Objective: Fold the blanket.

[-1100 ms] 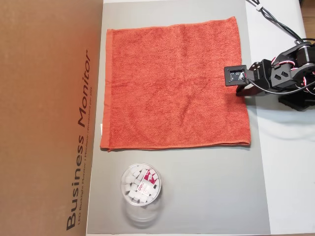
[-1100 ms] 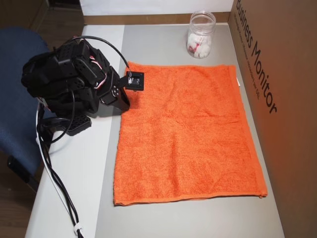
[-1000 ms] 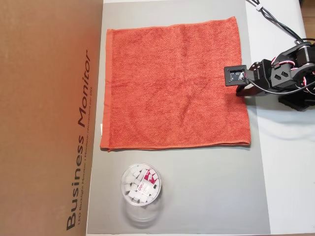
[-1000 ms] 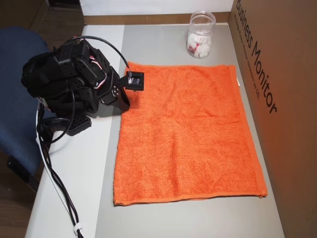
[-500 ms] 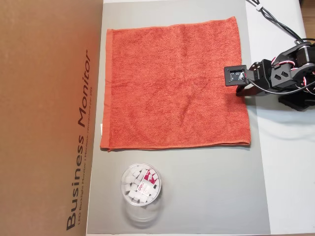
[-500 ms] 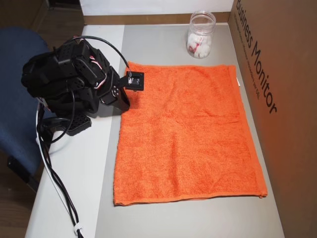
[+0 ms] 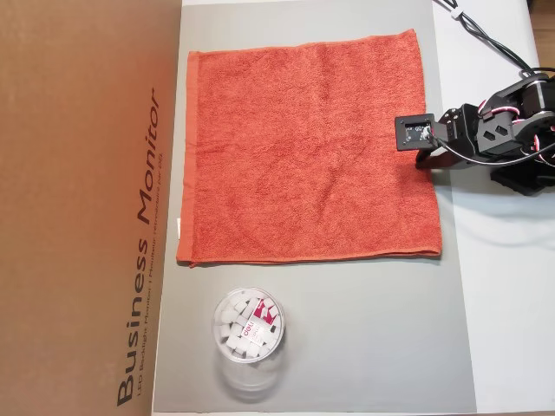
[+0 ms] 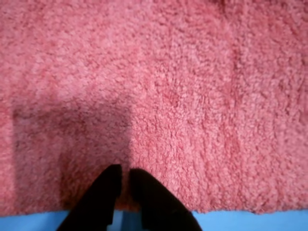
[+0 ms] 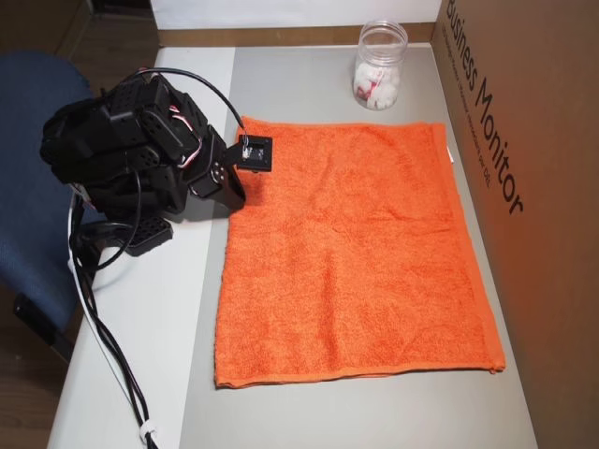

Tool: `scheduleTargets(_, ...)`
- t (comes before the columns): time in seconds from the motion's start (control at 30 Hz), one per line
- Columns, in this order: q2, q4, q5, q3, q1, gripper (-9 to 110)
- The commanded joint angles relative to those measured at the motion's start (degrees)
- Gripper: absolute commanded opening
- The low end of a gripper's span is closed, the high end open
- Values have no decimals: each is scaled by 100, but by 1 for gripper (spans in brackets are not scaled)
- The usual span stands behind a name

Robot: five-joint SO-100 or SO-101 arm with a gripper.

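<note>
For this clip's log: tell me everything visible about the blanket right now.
The blanket is an orange-red terry cloth, roughly square, with hemmed edges and a small white tag on the side nearest the cardboard box. It lies flat and folded double on the grey mat, faintly creased. The gripper sits over its edge on the arm's side, jaws fully closed; they pinch no cloth. The cup stands clear of it.

Cup (image 7: 249, 332) beside blanket (image 7: 303, 147) — box (image 7: 78, 208) flanks.
</note>
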Motion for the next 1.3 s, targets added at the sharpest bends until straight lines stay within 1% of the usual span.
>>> scheduleTargets(0.0, 26, -53, 35, -413, 193, 0)
scheduleTargets(0.6, -79, 18, 62, -1204, 1336, 0)
scheduleTargets(0.67, -281, 18, 308, -1380, 1441, 0)
scheduleTargets(0.87, -1266, 26, 1459, -2145, 1758, 0)
scheduleTargets(1.07, -2320, 26, 2470, -3085, 2373, 0)
scheduleTargets(1.17, -2892, 35, 2751, -3621, 2777, 0)
scheduleTargets(1.27, -3463, 35, 2821, -4096, 3226, 0)
